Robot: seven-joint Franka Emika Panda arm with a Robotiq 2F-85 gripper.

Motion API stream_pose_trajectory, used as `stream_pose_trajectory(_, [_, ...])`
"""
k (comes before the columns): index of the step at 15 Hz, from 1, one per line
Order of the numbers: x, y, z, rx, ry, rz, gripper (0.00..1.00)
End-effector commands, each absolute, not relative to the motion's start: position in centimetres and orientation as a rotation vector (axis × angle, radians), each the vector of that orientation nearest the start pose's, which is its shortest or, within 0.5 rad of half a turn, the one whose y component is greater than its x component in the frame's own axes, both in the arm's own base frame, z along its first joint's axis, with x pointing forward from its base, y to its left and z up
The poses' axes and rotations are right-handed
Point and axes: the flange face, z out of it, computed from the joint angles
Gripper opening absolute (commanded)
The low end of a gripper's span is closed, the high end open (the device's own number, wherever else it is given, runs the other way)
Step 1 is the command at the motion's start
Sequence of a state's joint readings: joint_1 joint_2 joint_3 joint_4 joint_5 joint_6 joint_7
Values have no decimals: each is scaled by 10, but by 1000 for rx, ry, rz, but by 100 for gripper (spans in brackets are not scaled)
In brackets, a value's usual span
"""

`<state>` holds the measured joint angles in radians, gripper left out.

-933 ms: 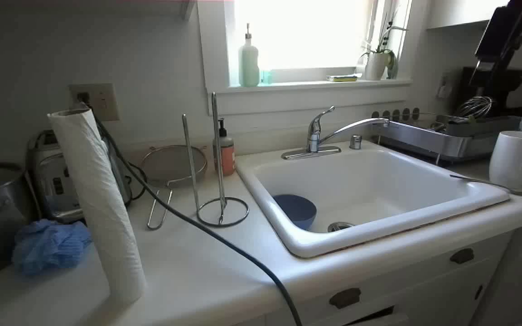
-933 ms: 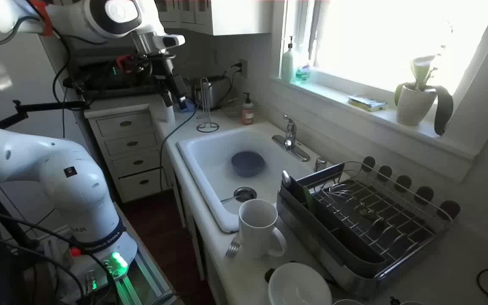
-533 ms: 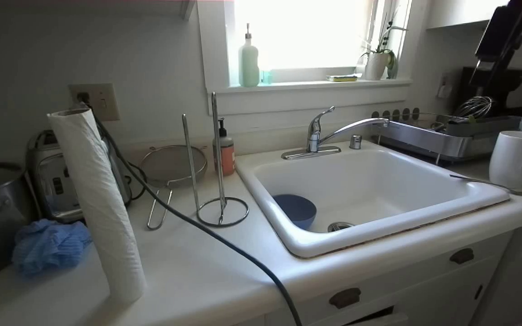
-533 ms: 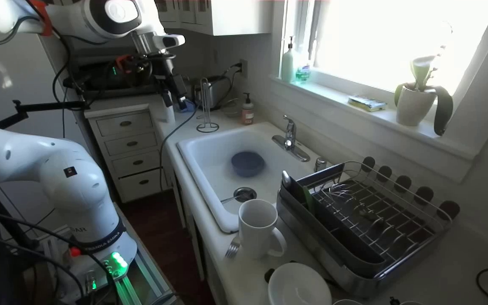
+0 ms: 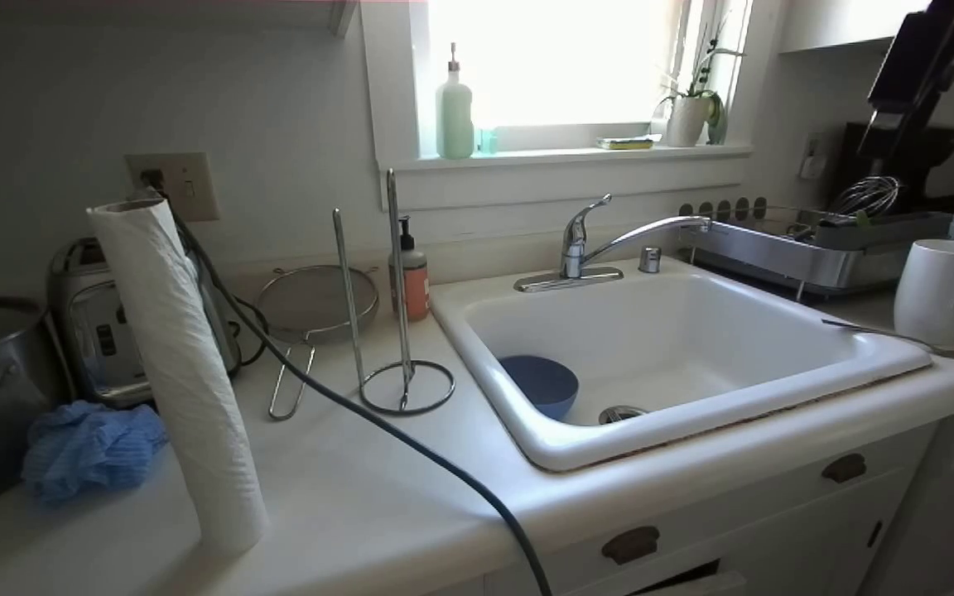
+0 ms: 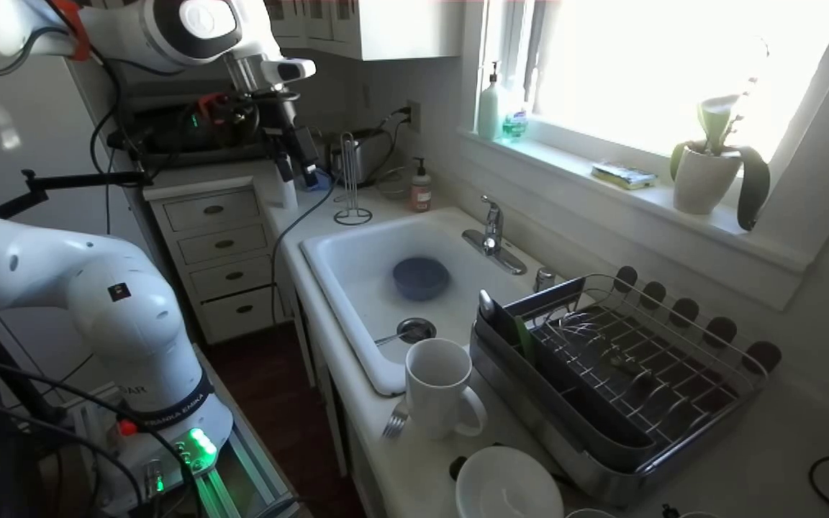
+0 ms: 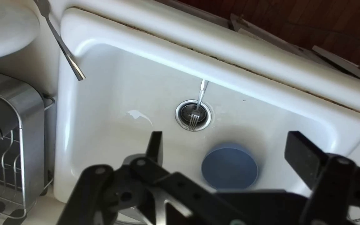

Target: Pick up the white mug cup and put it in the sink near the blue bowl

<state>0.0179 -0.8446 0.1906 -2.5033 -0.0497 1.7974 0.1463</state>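
The white mug cup (image 6: 437,399) stands upright on the counter just past the sink's near end, handle toward the dish rack; it also shows in an exterior view (image 5: 945,290). Its side shows at the upper left of the wrist view (image 7: 5,31). The white sink (image 7: 198,64) holds the dark blue bowl (image 7: 230,170), which also shows in both exterior views (image 5: 542,387) (image 6: 422,279). My gripper (image 7: 225,137) is open and empty. In the wrist view the bowl appears between its fingers, well below them. In an exterior view the gripper (image 6: 297,176) hangs high, away from the mug.
A fork (image 7: 62,43) lies beside the mug, its handle over the sink rim. Another fork (image 7: 195,112) rests on the drain. A dish rack (image 6: 565,439) and white bowl (image 6: 508,485) stand near the mug. A faucet (image 5: 576,248) reaches over the sink. A paper towel roll (image 5: 187,381) stands tilted.
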Motion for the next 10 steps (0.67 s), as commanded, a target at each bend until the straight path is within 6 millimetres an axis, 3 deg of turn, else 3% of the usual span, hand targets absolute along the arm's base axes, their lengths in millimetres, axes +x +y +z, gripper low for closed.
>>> stream_pose_trajectory(1, [315, 46, 562, -3286, 114, -233, 100])
stream_pose_trajectory(6, [318, -12, 570, -3242, 384, -218, 100])
stream_pose_trajectory(10, [329, -73, 571, -3188, 576, -220, 100])
